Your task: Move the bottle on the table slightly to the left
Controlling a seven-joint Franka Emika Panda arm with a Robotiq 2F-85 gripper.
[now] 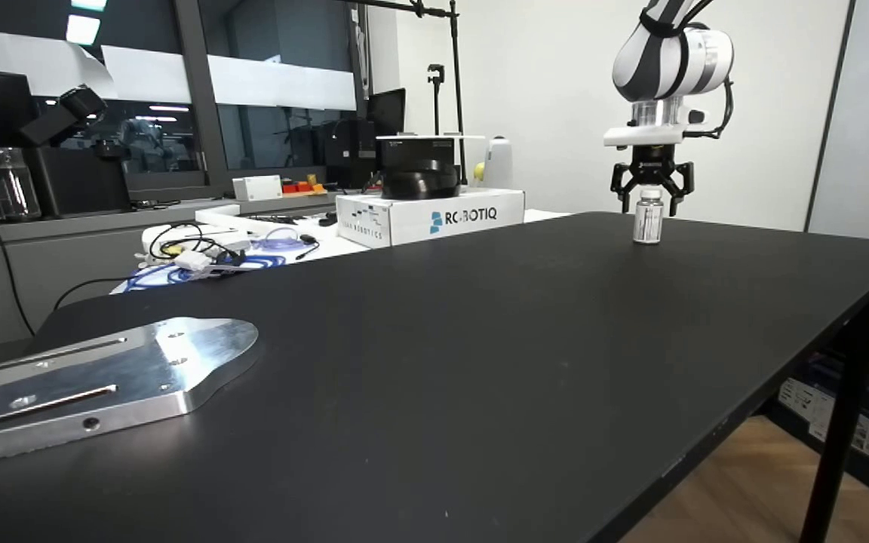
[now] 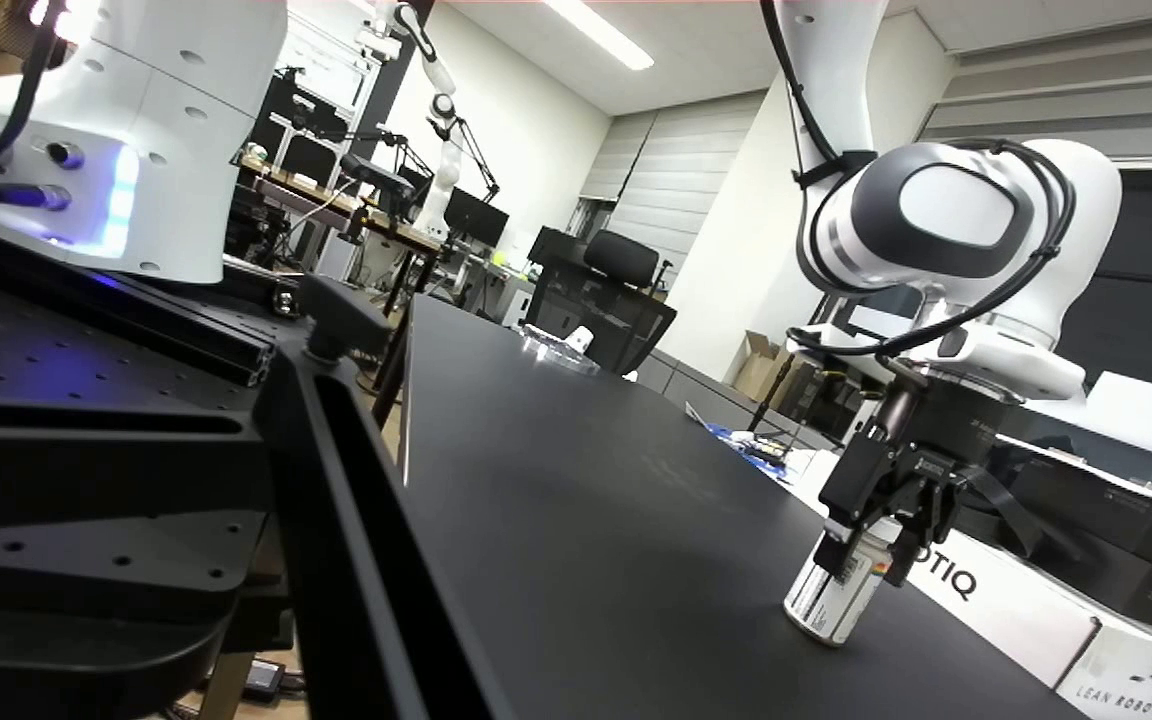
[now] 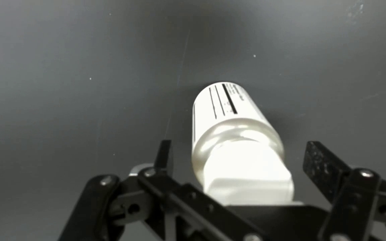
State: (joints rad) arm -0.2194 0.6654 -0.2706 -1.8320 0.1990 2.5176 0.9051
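The small white bottle (image 3: 224,110) stood upright on the black table (image 1: 442,377), near its far edge in an exterior view. Pointing down over it, the gripper (image 1: 649,207) had its fingers (image 3: 323,167) spread wide, a gap on either side, holding nothing. Beside the table was a Robotiq box (image 1: 472,217); well apart from the bottle lay a shiny metal plate (image 1: 140,362)

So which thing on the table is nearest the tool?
The bottle: it stands upright between the fingers of the open tool, while the metal plate lies flat, far off.
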